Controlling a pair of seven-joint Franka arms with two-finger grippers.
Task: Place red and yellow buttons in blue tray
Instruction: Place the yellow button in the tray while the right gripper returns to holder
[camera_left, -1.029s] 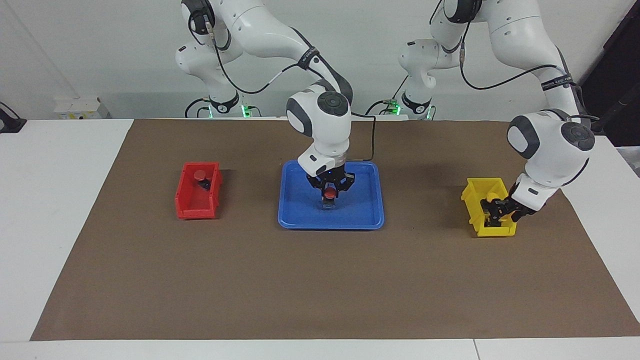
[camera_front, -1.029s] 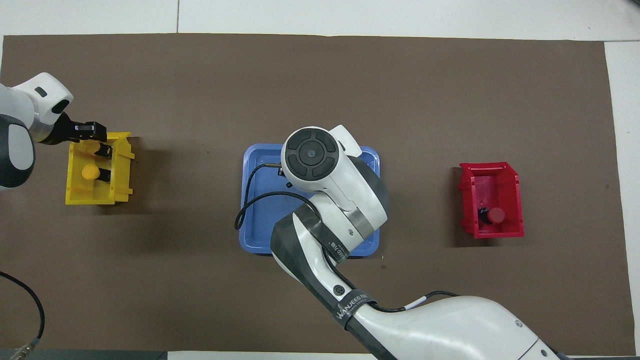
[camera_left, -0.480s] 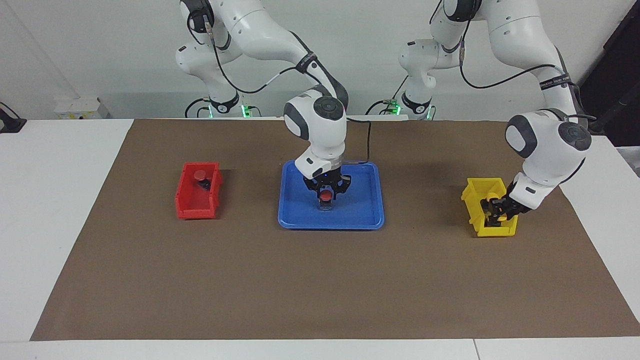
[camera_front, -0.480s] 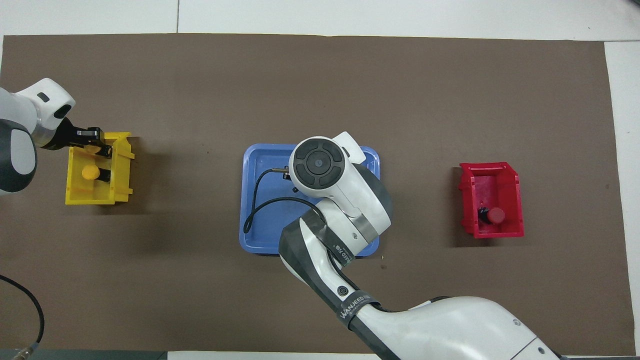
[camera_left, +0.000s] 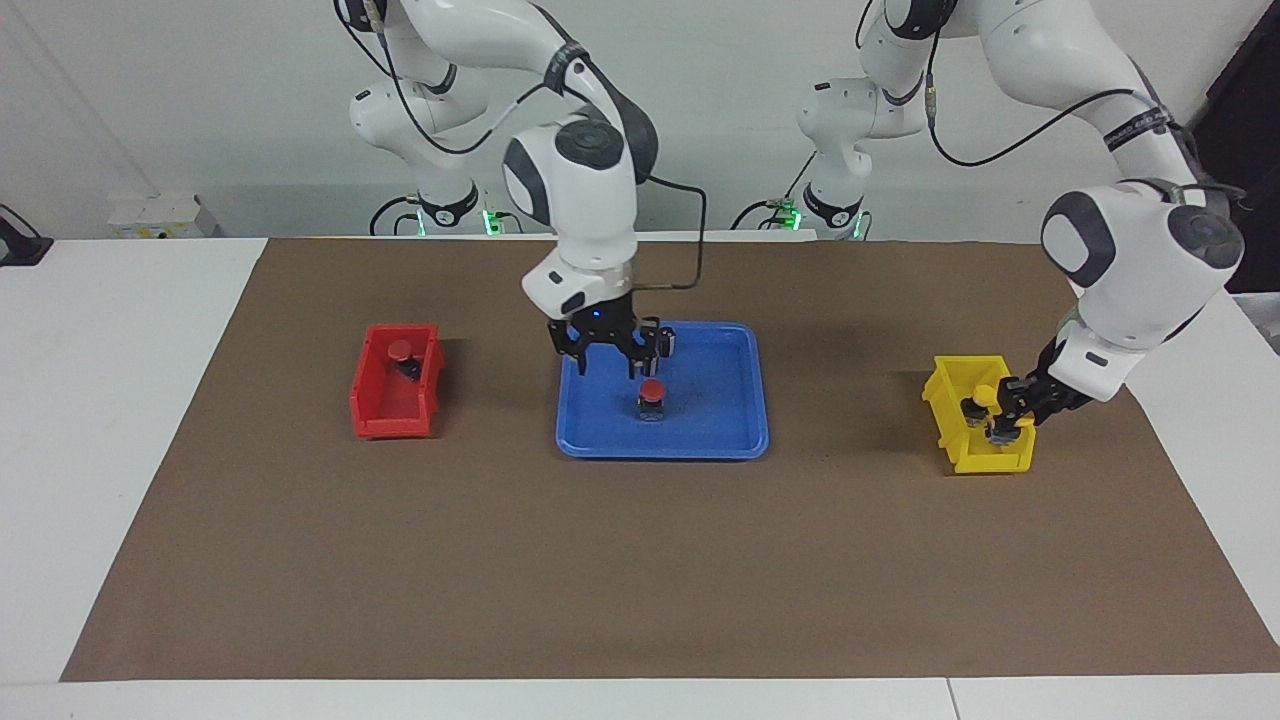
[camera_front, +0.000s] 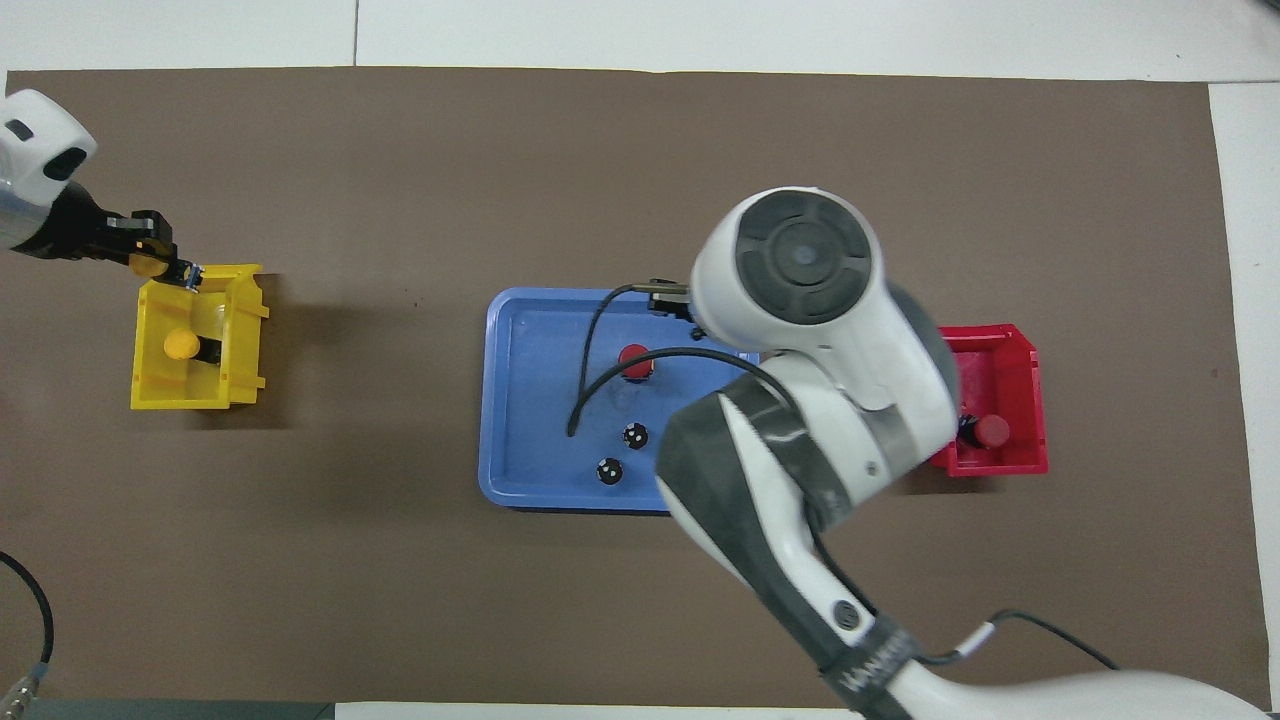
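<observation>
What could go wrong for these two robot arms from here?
The left gripper holds a yellow button just above the yellow bin; a weak grip could drop it back in. On arrival in the blue tray it could knock the red button standing there. The right gripper, open above the tray, might cross its path.

A brown mat (camera_left: 640, 560) covers most of a white table (camera_left: 110, 400), leaving bare white strips at both ends and along the edge farthest from the robots. A seam (camera_front: 356, 30) crosses that strip. Past the table stands a plain white wall (camera_left: 200, 100). A small white box (camera_left: 160, 215) sits by the wall near the table's corner. Light is even, shadows soft.
</observation>
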